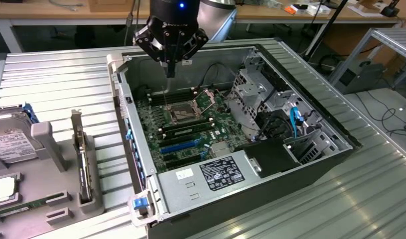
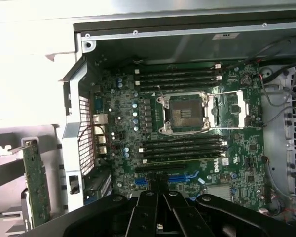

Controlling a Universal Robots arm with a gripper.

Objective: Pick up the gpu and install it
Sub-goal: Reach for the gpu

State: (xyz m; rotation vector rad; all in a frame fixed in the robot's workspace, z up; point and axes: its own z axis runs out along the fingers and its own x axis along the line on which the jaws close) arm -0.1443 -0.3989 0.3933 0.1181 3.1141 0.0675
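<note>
Hovering shut and empty, the gripper (image 1: 169, 70) has the DELL-marked motherboard (image 2: 116, 116) beneath it and the gpu (image 1: 81, 162) standing well apart.

Exterior high, oblique; wrist overhead (shared motherboard (image 1: 219, 130))

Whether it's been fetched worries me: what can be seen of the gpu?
The gpu, a thin flat card, stands on its long edge slotted in the grey holder, at the exterior view's left of the open computer case. Its edge looks dark; the wrist view shows a green circuit-board face. A silver metal bracket rises at one end. Only the holder touches it; the gripper hangs apart, over the case.
</note>
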